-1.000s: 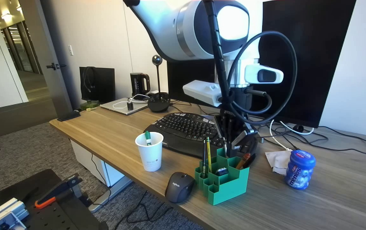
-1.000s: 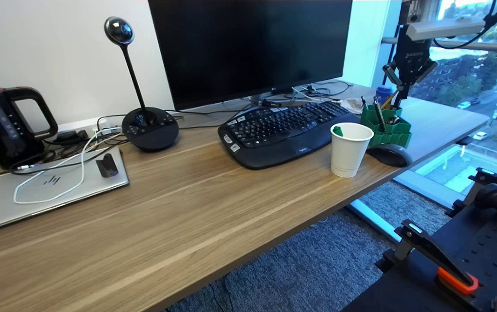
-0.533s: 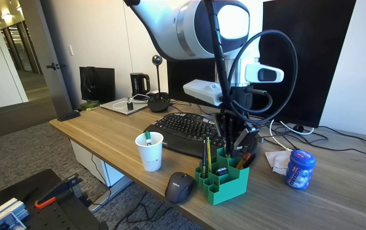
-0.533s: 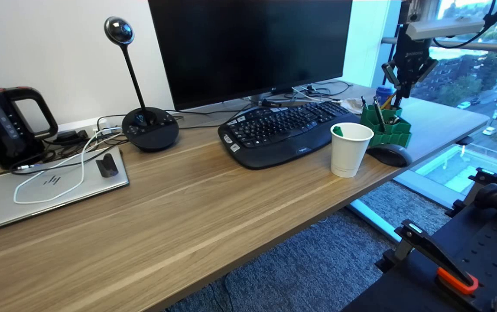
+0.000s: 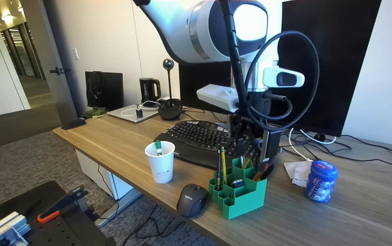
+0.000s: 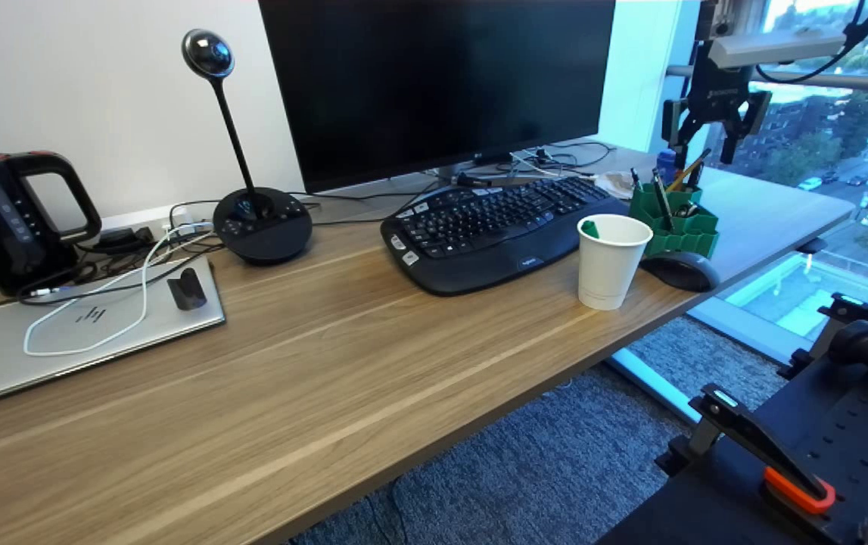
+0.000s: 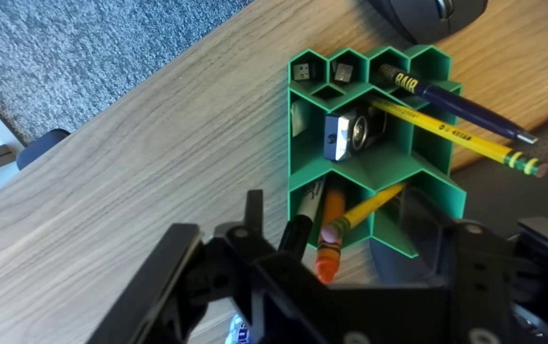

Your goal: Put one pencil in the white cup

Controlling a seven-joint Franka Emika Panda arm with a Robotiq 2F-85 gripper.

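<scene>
Over the green hexagon-celled plastic organiser (image 5: 247, 205): black two-finger pincer (image 6: 704, 161) has spread within the last second; probably a release or regrasp, so delivery not yet done.
Pincer gap: wide, holding nothing; contact unclear.
Yellow wooden pencil (image 7: 374, 204): leans in organiser, upper end near gap.
White tapered paper cup (image 5: 162, 167): farther off, upright; green-capped marker (image 5: 158, 147) inside, no pencil seen.

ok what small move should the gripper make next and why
I'd probably ease the open black gripper slightly lower around the slanted yellow wooden pencil: its pink eraser shows between the spread fingers, ungripped, while the tapered white paper cup shows only a green-capped marker.
</scene>
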